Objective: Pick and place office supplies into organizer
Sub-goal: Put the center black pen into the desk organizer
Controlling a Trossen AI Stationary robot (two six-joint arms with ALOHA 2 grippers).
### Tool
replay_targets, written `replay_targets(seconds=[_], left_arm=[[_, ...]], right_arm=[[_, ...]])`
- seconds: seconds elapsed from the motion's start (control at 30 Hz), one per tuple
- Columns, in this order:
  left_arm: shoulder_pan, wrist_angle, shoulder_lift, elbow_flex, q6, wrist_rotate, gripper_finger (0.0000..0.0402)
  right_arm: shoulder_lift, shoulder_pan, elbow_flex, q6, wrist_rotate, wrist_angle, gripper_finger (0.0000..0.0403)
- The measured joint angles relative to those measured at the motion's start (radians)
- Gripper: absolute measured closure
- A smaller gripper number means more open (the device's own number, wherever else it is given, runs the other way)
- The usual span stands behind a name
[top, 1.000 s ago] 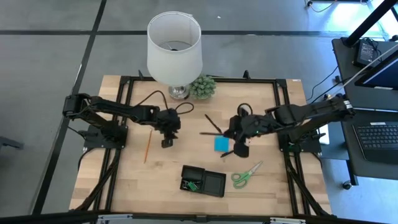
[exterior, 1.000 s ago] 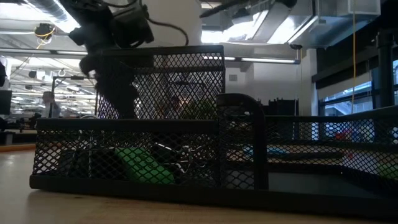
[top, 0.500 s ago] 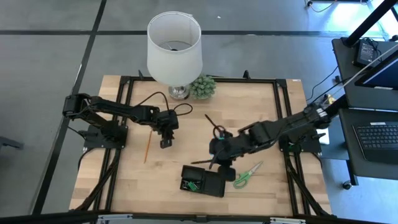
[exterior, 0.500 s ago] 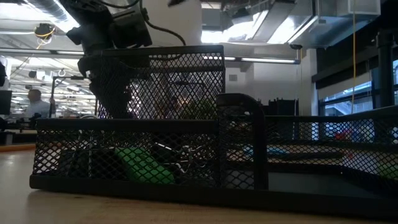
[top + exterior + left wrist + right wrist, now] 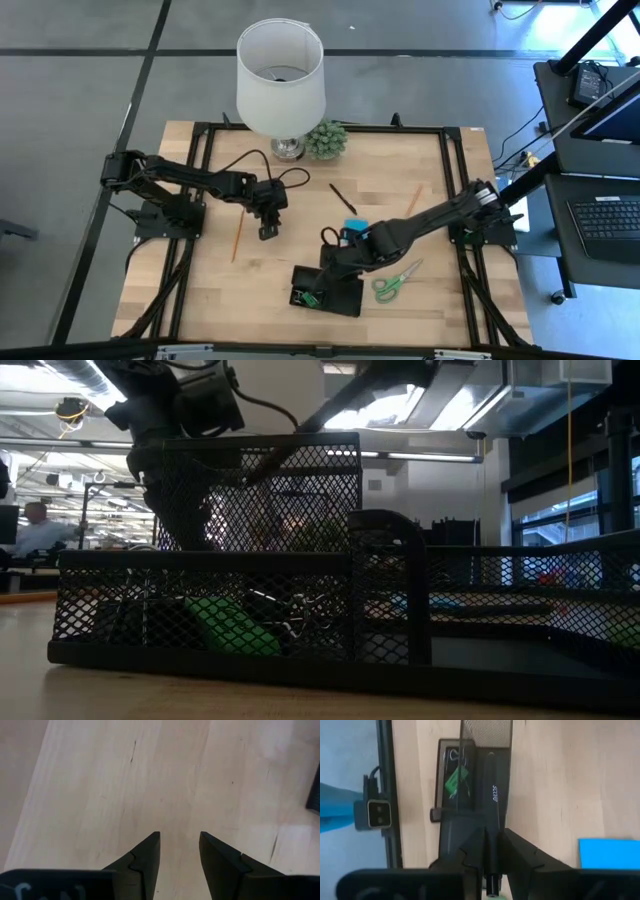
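Note:
The black mesh organizer sits near the table's front edge and holds a small green piece and clips in its left compartment. The mesh also shows close up in the low view. My right gripper is over the organizer, shut on a black pen. My left gripper is open and empty over bare wood left of centre. The blue sticky-note pad, partly hidden by my right arm, the green-handled scissors and an orange pencil lie flat on the table. My right gripper pinches the pen's back part between its two fingers, and the pen lies along the fingers. Its back end reaches far back between them. Its front part sticks out over the organizer; whether it touches the tray I cannot tell.
A white lamp and a small green plant stand at the far edge. A dark pen and a wooden pencil lie beyond the blue pad. Black frame rails run along the table's sides.
My right gripper has carried the black pen from beside the blue pad toward the table's left and near edge, and now stands over the organizer. My right arm now covers part of the blue pad.

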Motion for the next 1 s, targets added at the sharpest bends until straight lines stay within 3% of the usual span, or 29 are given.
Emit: replay_targets(seconds=[0.43,1.0], left_arm=[[-0.043,0.000,0.000,0.000,-0.025,-0.092,0.0272],[-0.049,0.011,0.000,0.000,-0.036,-0.094,0.0272]], right_arm=[[0.093,0.000,0.000,0.007,0.002,0.057,0.0343],[0.122,0.000,0.000,0.005,0.001,0.076,0.0327]])
